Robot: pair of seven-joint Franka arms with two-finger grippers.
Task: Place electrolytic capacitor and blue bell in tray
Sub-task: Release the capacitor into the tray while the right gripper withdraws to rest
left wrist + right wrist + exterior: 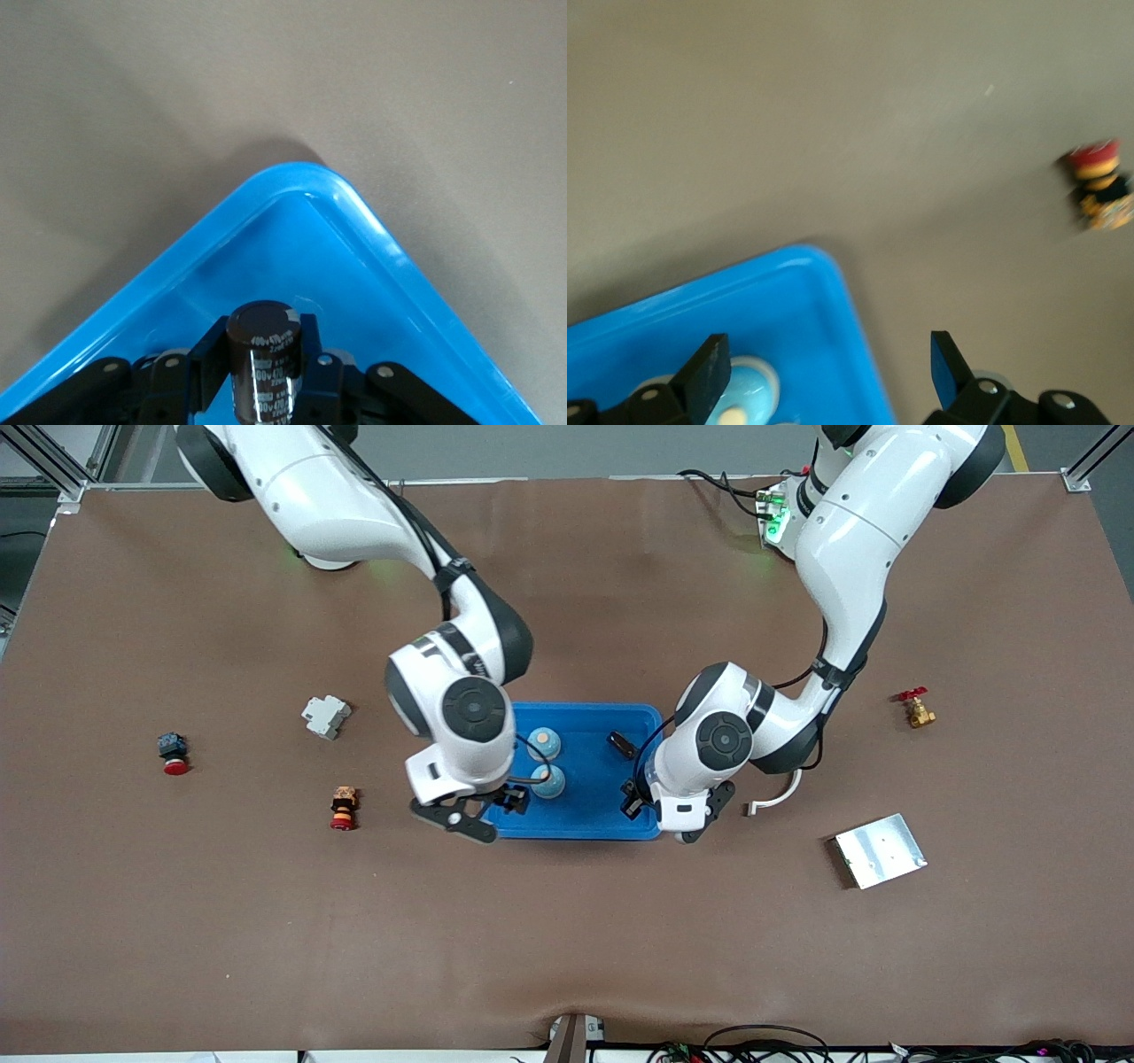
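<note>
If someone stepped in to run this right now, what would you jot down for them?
Left gripper: shut on a capacitor, over the tray corner at the left arm's end.
Right gripper: open, over the tray's corner at the right arm's end, high up and to the side of the bells.
In the tray: two blue bells, the second farther from the front camera, and another small dark part.
Done: bells placed.
Left: release the capacitor into the tray.

The tray (589, 815) is bright blue, the two bells (547, 781) are light blue with pale tops, the capacitor (262, 354) is dark brown with white print, and the table (567, 939) is brown.
</note>
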